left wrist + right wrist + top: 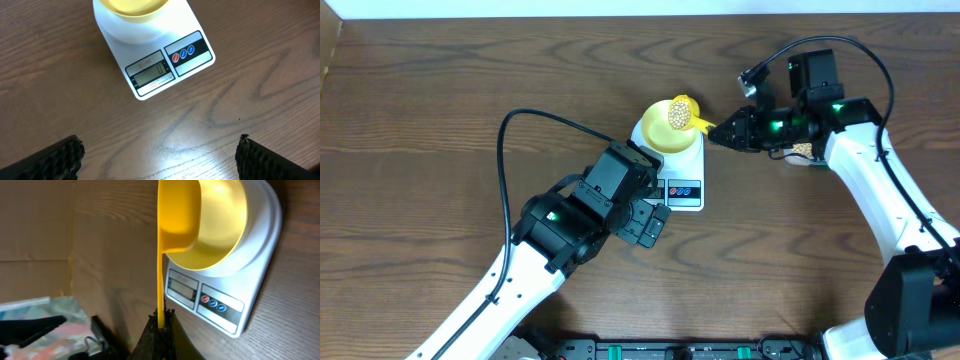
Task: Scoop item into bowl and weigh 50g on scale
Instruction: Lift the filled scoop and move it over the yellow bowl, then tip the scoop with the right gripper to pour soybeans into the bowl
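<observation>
The pale-yellow bowl point(667, 133) stands on the white scale point(682, 175), whose display and red and blue buttons face the front. My right gripper point(718, 131) is shut on the handle of a yellow scoop point(682, 112) holding tan beans point(678, 113) over the bowl's far rim. In the right wrist view the scoop point(177, 215) hangs over the bowl point(220, 225), held by the gripper point(161, 316). My left gripper point(160, 150) is open and empty, over bare table just in front of the scale point(155, 65). The bowl's point(132, 7) near rim shows there.
A clear tub with beans point(802, 150) is mostly hidden behind my right arm at the right. A dark stand and a colourful sheet point(40, 325) show at the lower left of the right wrist view. The table point(440, 120) is dark wood.
</observation>
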Controlling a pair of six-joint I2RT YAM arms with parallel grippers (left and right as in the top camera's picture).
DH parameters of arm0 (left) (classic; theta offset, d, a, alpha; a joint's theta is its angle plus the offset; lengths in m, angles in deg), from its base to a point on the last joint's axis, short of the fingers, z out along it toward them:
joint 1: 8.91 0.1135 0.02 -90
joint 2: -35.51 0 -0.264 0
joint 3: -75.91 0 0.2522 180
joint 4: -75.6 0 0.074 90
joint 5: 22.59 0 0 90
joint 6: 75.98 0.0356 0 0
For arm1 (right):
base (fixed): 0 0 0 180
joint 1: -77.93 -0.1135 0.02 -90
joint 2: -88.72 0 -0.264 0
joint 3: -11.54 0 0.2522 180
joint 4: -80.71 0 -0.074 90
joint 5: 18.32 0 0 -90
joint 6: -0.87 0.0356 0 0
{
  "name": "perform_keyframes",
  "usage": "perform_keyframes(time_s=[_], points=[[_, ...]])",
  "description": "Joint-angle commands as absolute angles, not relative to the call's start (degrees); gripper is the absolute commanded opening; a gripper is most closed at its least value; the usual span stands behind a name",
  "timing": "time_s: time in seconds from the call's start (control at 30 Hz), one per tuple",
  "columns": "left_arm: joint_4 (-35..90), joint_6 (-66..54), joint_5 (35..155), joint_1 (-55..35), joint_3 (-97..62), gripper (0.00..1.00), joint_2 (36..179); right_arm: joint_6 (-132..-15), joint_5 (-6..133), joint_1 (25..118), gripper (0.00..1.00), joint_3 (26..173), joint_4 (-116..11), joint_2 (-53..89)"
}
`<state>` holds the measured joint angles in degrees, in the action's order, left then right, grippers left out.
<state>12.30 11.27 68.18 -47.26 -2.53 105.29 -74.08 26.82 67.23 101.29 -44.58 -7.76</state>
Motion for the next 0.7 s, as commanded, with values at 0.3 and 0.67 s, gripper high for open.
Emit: perform_keyframes(time_s=[0.3, 0.67], points=[[12.19, 11.80, 68.05, -47.09, -3.82, 0.99, 105.29, -77.03, 35.56, 63.36, 0.01, 101.03, -45.13, -8.03], [12.19, 11.80, 68.05, -47.07, -3.82, 0.99, 105.29, -80.42, 40.72, 60.32, 0.01, 102.77, -45.76, -8.03]])
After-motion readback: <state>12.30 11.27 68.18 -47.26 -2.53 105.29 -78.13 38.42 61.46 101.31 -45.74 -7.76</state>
